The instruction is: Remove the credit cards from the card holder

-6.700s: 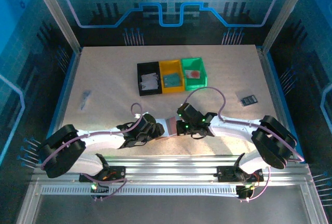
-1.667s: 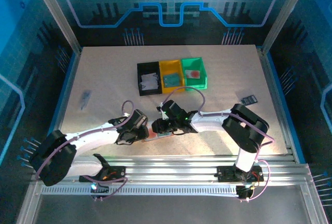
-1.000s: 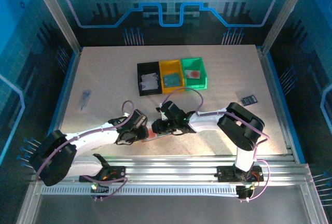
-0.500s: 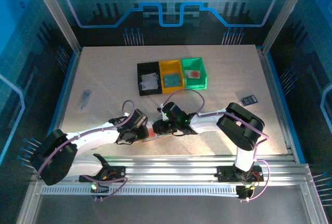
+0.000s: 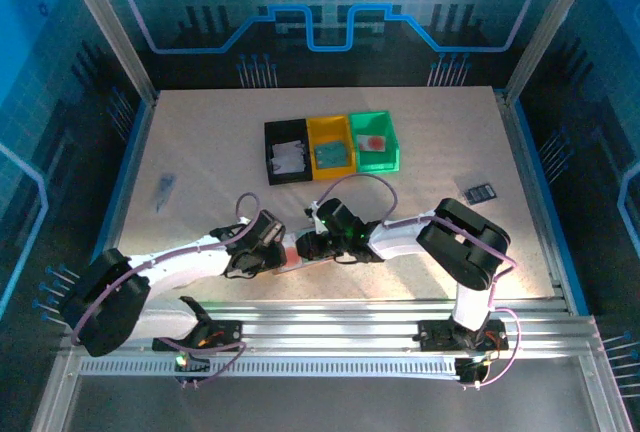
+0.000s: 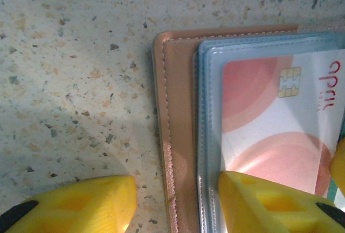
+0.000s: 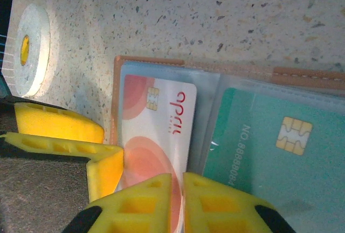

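- The card holder (image 6: 180,109) is lying open and flat on the table (image 5: 200,152), near the front edge, with both grippers meeting over it.
- The left gripper (image 6: 175,190) is straddling the holder's stitched outer edge. One yellow finger is sitting on bare table just outside it, and the other is resting on the clear pocket (image 6: 210,109) over the reddish card (image 6: 275,120). The jaws are standing well apart, clamping nothing.
- The right gripper (image 7: 177,182) is sitting at the fold-side long edge of that same card, close beside the left gripper's inner finger. Its fingers are drawn together to a thin slit, and the card's edge is running straight into that slit. I cannot tell whether it is actually pinched.
- The holder's long axis is running left-right across the right wrist view, with the fold near the middle.
- The reddish card is sitting in the left pocket, long axis crosswise to the holder and chip end away from the right fingers. The teal card (image 7: 259,157) is lying in the right pocket, slightly skewed.
- In the top view, the left arm is stretching low from its base toward table centre. The right arm is folding sharply at the elbow, its forearm reaching back left, and both wrists are pointing down.
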Available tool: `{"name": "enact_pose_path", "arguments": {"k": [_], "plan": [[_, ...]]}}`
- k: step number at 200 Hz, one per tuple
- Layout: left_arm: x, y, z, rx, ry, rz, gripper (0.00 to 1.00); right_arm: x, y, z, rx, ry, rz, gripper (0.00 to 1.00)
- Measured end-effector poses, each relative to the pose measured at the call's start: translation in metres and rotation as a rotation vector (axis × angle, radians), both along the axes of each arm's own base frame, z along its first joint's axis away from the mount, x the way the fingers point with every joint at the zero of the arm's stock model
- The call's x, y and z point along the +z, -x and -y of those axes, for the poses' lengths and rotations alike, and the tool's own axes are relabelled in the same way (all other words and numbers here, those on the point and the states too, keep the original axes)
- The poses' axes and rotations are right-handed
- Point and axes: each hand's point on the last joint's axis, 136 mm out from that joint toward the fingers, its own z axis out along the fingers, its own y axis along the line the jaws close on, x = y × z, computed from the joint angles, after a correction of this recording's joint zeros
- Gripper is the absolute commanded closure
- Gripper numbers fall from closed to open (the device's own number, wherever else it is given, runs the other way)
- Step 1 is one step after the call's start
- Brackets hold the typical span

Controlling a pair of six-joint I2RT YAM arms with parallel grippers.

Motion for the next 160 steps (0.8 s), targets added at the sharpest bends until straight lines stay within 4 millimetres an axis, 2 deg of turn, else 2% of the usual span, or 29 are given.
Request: {"name": "enact_pose_path", "arguments": {"k": [160], "plan": [[-0.0004,-0.0001,-0.0001,0.0,-0.005,-0.006,0.53,0.0009,0.0077,-0.0002,0.052,-0.007,0.013,0.87]]}}
